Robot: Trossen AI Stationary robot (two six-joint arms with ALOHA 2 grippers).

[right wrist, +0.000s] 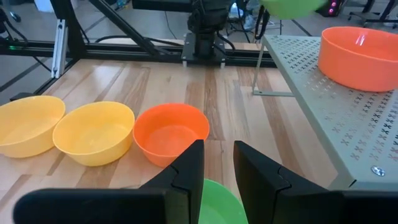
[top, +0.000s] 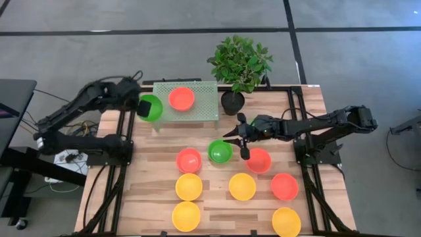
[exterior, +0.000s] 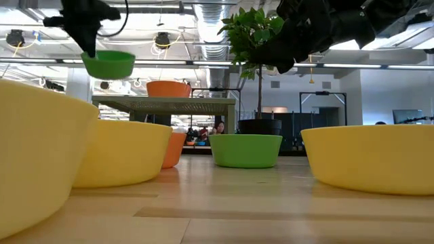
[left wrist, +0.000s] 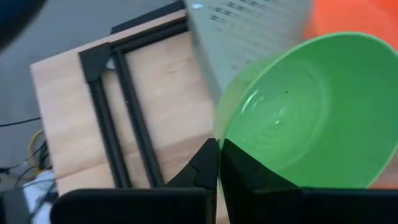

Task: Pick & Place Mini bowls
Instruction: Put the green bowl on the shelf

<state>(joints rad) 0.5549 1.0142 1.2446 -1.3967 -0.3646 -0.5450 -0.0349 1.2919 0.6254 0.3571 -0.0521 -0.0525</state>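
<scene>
Left gripper (top: 140, 107) gripping green bowl (top: 150, 107) rim, raised beside shelf (top: 204, 109)

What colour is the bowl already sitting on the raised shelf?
Red-orange bowl on the shelf; clearest in the high view.

We see bare boards on the worktop (top: 151, 178) left of the bowl cluster. The perforated shelf (top: 200, 108) has open surface right of its 1 red-orange bowl (top: 181, 98). The potted plant (top: 239, 66) stands beside the shelf's right end.
</scene>
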